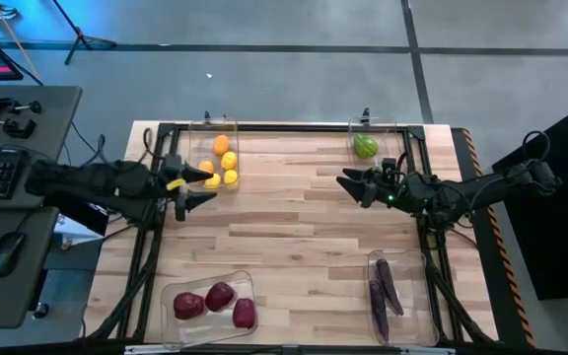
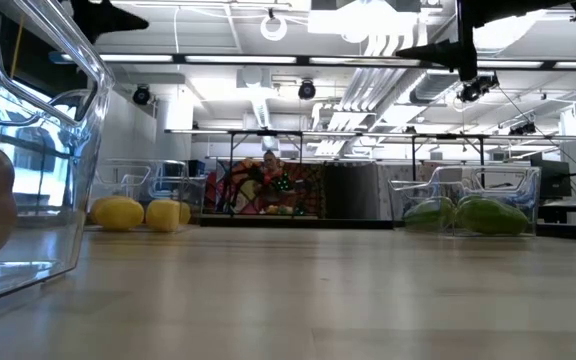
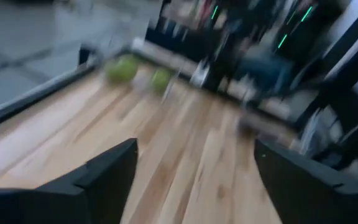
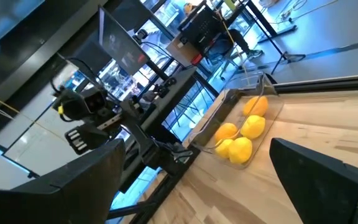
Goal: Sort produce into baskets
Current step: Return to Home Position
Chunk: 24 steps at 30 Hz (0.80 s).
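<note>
Sorting looks done: small produce pieces [image 1: 229, 161] fill four clear plastic corner bins [image 1: 200, 284], and the dark left gripper [image 1: 208, 185] and right gripper [image 1: 349, 187], open-fingered and empty over the far half, need only retract home.

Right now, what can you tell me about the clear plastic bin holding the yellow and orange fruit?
The clear plastic rectangular bin has see-through walls, rounded corners and an open top. It stands upright on the light wooden table, at the table's upper left corner in the high view. Inside lie about five small round yellow and orange fruits, close together on its floor.
</note>
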Each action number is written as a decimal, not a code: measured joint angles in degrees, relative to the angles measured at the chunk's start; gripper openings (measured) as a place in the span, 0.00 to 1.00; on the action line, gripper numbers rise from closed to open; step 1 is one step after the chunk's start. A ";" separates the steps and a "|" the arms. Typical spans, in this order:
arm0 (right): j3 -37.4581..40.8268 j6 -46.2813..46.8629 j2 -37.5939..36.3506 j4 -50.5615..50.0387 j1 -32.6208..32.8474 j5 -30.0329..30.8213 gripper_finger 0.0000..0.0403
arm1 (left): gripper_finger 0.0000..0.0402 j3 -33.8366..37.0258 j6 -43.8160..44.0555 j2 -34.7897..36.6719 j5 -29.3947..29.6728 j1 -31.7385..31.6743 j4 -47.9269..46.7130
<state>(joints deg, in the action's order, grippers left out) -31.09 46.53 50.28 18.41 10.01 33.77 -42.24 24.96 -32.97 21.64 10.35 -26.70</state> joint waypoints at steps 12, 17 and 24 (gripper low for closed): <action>0.00 -1.05 0.02 -1.90 0.01 0.40 0.97 | 0.08 19.35 -6.69 13.82 -6.18 -6.07 25.18; 0.00 1.08 0.02 -5.98 0.01 0.25 0.97 | 0.04 22.46 -7.06 17.51 -10.51 -8.94 25.08; 0.00 2.97 0.02 -7.02 0.01 -1.35 0.97 | 0.01 30.44 -5.39 22.28 -11.04 -10.40 32.47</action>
<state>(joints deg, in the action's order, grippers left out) -31.09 49.50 50.30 11.40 10.02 32.42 -11.80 19.57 -10.70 10.60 -0.05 5.77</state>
